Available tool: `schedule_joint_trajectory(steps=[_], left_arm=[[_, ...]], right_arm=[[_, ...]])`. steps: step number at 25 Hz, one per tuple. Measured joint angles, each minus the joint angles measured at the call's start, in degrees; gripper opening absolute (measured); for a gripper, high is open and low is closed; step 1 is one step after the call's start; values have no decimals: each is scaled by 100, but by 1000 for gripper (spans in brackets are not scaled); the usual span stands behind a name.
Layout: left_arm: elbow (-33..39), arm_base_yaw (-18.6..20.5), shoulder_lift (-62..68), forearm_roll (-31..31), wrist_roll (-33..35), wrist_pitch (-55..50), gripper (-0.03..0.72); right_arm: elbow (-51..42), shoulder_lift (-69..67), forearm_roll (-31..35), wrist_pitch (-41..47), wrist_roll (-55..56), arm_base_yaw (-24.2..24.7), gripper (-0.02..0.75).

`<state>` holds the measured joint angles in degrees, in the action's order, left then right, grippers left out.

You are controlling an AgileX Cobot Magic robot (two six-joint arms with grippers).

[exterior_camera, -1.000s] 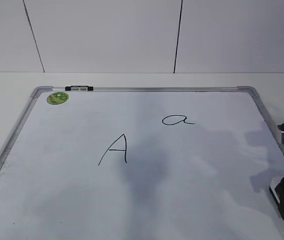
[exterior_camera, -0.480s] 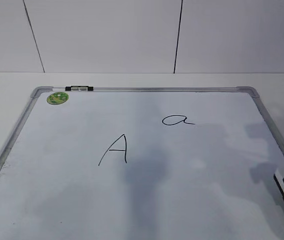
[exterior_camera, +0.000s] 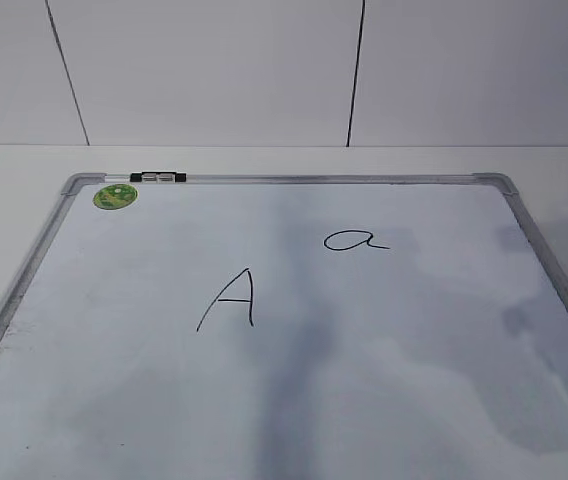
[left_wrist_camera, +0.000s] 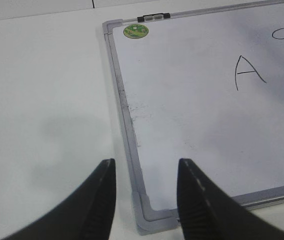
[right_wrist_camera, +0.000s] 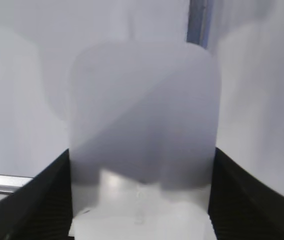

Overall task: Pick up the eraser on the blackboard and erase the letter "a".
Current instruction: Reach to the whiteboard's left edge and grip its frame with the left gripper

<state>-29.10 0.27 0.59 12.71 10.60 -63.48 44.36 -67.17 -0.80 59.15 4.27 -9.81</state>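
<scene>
Right gripper [right_wrist_camera: 142, 200] — jaws wide, flanking the eraser [right_wrist_camera: 144, 115], grip unconfirmed — long axis running away between them, letter "a" [exterior_camera: 356, 240] far off on blackboard [exterior_camera: 294, 179].

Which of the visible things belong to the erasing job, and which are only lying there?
Job:
- eraser, between the right end effector's fingers
- blackboard
- letter "a"

Not for the job:
- capital "A"
- green sticker
- clip on the top frame

One blackboard [exterior_camera: 524, 230], two letters, one green sticker [exterior_camera: 115, 196], one eraser [right_wrist_camera: 142, 120].
</scene>
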Motion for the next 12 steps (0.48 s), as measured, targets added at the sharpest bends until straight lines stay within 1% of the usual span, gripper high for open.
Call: schedule_joint_trajectory(steps=[6, 12], left_arm=[[0, 0, 0, 79, 0, 0, 307], [-11, 0, 0, 588, 0, 68, 307]], right_arm=[[189, 125, 13, 269, 10, 0, 570], [189, 125, 23, 294, 13, 0, 570]])
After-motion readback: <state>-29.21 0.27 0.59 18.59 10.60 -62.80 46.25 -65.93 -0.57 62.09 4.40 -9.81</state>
